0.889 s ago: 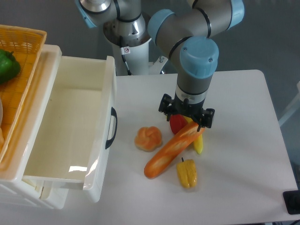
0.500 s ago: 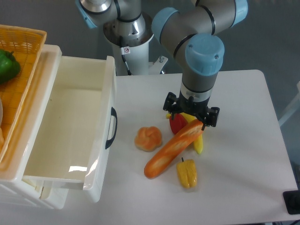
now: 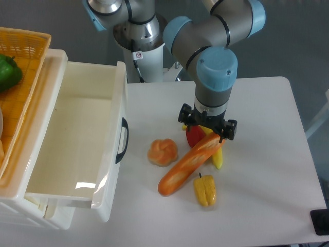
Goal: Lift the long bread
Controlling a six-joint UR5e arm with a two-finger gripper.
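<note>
White table [image 3: 267, 170]: 1 long bread [image 3: 190, 164], 1 bun [image 3: 162, 152], claw [image 3: 207, 128] above.

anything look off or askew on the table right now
The long bread lies diagonally, its upper end propped on the red and yellow toy vegetables beneath the gripper rather than flat on the table. The white drawer at left stands pulled open. Nothing looks spilled or damaged.

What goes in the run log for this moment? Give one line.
phase: grasp approach | gripper above long bread upper end | bread on table | fingers: unclear
</note>
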